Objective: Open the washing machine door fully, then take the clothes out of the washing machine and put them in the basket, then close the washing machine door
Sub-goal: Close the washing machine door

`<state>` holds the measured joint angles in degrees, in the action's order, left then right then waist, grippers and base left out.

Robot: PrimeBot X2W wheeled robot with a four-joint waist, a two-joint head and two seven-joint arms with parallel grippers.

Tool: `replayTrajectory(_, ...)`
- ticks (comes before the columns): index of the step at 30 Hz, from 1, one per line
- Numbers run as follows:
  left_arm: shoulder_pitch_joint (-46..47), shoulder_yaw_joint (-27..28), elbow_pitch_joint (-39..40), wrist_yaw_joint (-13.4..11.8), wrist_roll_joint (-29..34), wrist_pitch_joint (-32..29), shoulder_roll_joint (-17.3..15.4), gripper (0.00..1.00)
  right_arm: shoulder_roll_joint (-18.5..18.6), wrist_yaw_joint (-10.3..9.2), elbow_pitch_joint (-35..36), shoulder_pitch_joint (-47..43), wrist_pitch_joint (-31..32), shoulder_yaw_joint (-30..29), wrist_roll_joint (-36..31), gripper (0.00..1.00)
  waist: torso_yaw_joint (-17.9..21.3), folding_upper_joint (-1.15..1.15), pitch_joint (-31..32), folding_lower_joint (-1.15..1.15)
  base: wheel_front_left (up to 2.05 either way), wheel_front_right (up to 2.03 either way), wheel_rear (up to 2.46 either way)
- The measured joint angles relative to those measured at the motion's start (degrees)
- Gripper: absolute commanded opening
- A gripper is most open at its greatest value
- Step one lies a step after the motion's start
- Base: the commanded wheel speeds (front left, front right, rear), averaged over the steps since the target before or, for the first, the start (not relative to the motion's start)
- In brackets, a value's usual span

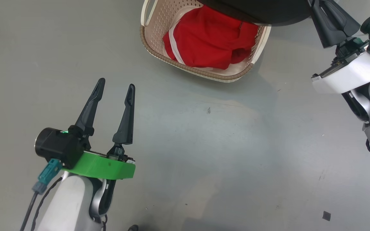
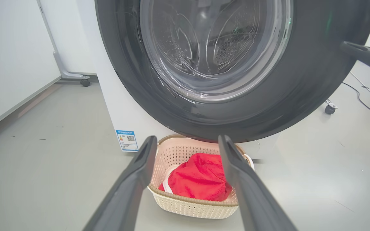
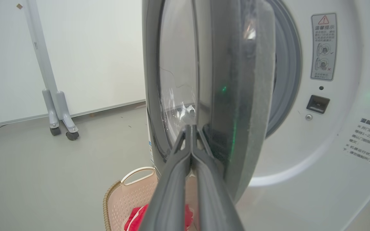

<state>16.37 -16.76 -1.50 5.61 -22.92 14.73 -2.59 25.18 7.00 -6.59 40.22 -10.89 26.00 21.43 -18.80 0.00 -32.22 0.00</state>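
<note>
Door (image 3: pixel 236 96) half open, edge-on just ahead of right gripper (image 3: pixel 191 128); fingers pressed together, empty, tips at door rim, contact unclear. Washing machine (image 3: pixel 332 144) front right of tips. Left gripper (image 1: pixel 117 83) spread wide, empty, farther off. Clothes (image 1: pixel 210 38) in basket (image 1: pixel 159 19)

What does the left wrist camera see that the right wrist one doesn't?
Left wrist, not right wrist: the drum through the door glass, a blue sticker, the open left gripper. Right wrist, not left: a warning label, a latch slot, the grey seal. Both: the door, the basket with the clothes, the shut right gripper.
</note>
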Motion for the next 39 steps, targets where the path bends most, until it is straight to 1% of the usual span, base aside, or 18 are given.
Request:
replayTrajectory(6,0.25,0.03,-0.16,0.08,0.26,0.0,0.14,1.0,0.27,0.49,-1.35,2.57,-0.01,0.2,2.37,0.0,-0.43,0.0,-1.43,0.0,0.0,0.0,0.0)
replayTrajectory(9,0.74,-0.2,-0.12,0.1,0.26,0.0,0.23,1.0,0.25,0.51,-2.04,3.74,0.01,-1.02,4.37,0.0,-0.54,0.0,-2.17,0.0,0.0,0.0,0.0)
replayTrajectory(20,2.47,-0.64,0.07,0.24,0.25,0.0,0.68,1.0,2.1,0.51,-4.39,10.37,1.27,-4.41,7.24,0.0,-1.28,0.0,-5.64,0.0,0.0,0.0,0.0)
replayTrajectory(25,2.82,-1.16,0.15,0.3,0.23,0.0,0.77,1.0,3.86,0.51,-4.97,14.41,2.09,-5.31,7.37,0.0,-1.69,0.0,-7.29,0.0,0.0,0.0,0.0)
replayTrajectory(33,3.39,-1.88,0.09,0.32,-0.12,0.0,0.94,1.0,5.23,0.51,-5.21,20.52,3.88,-5.26,7.3,0.0,-2.34,0.0,-10.26,0.0,0.0,0.0,0.0)
replayTrajectory(36,4.26,-1.94,0.16,0.33,-1.05,0.0,1.05,1.0,7.16,0.52,-5.37,22.99,4.1,-4.7,5.59,0.0,-2.59,0.0,-11.35,0.0,0.0,0.0,0.0)
replayTrajectory(39,4.64,-1.43,0.25,0.31,-2.89,0.0,1.12,1.0,7.17,0.49,-6.08,24.79,4.1,-5.69,6.23,0.0,-2.9,0.0,-12.31,0.0,0.0,0.0,0.0)
